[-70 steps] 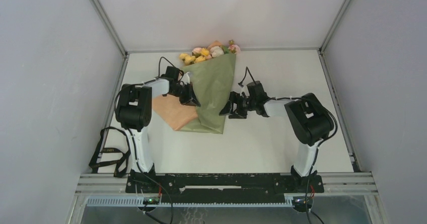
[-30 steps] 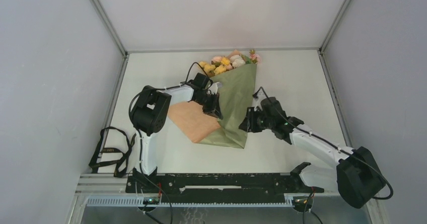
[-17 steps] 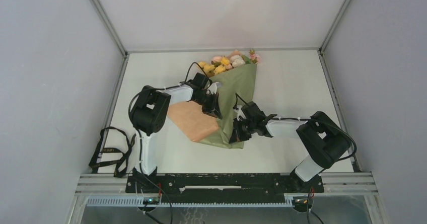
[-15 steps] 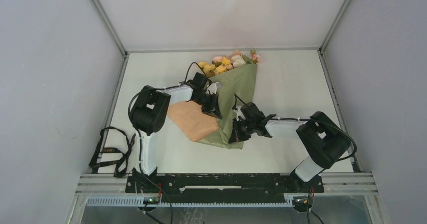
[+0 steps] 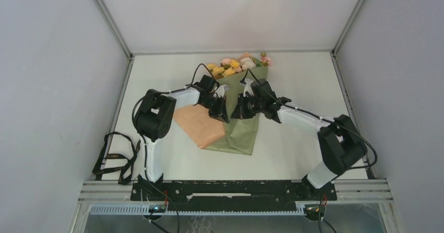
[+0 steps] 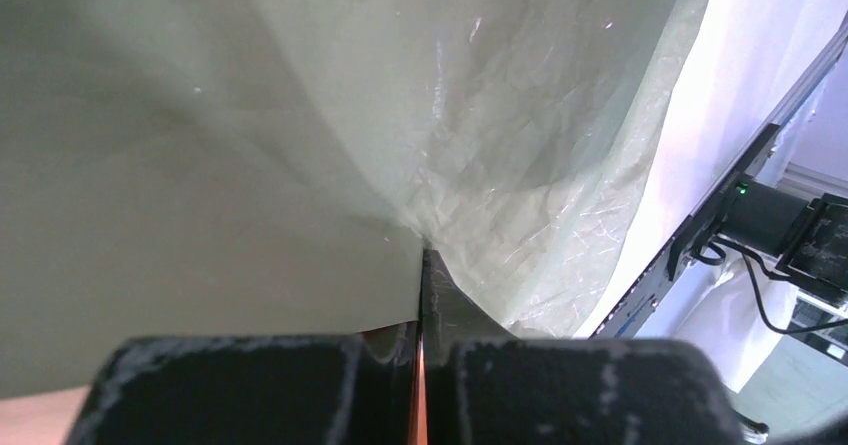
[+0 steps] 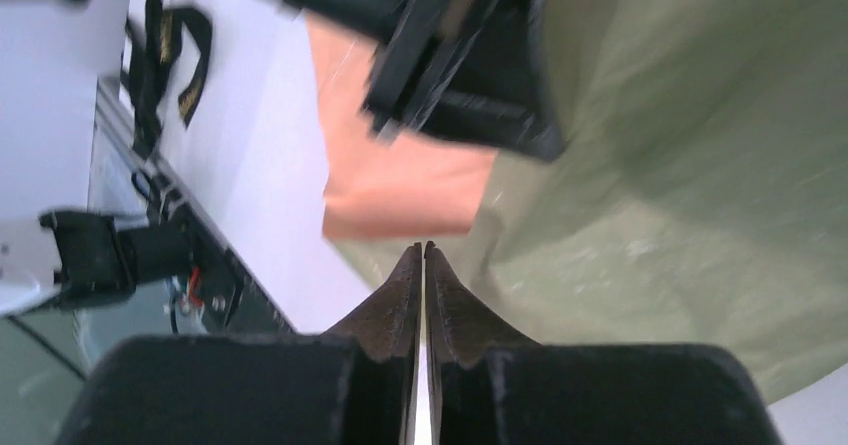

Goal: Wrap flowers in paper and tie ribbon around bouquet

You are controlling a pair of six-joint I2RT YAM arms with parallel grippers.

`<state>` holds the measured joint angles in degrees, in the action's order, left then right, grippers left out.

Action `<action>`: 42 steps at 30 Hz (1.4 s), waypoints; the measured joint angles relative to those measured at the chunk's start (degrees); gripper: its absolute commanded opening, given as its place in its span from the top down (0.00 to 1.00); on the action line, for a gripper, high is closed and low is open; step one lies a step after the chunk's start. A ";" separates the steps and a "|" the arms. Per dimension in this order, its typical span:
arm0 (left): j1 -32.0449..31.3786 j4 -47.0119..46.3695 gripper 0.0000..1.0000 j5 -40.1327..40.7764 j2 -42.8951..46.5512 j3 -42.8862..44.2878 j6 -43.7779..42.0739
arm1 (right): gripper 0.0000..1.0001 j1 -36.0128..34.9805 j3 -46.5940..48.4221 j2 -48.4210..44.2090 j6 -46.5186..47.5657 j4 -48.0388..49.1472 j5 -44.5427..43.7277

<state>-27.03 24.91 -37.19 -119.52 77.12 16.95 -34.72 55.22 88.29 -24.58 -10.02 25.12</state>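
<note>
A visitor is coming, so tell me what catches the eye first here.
Yellow, pink and white flowers spill from a green paper cone at the far middle of the table. Over the cone, the left gripper pinches the paper and the right gripper is shut. A black ribbon lies at the near left edge.

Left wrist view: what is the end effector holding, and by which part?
The left end effector pinches the paper at a crumpled fold of the olive sheet.
</note>
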 measured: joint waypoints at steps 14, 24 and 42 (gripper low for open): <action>0.26 6.91 0.35 3.13 0.66 3.43 -4.63 | 0.98 6.56 2.78 20.39 -5.46 6.43 1.25; 24.55 6.25 0.03 17.25 17.51 -4.68 -3.23 | 0.98 5.68 2.14 19.69 -5.75 6.97 -0.63; 31.61 3.17 0.27 9.75 5.03 0.42 3.39 | 0.99 5.18 1.77 19.17 -5.57 6.84 -1.27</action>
<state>4.58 28.08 -27.44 -114.50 77.54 20.34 -29.54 56.99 107.46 -30.15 -3.18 23.86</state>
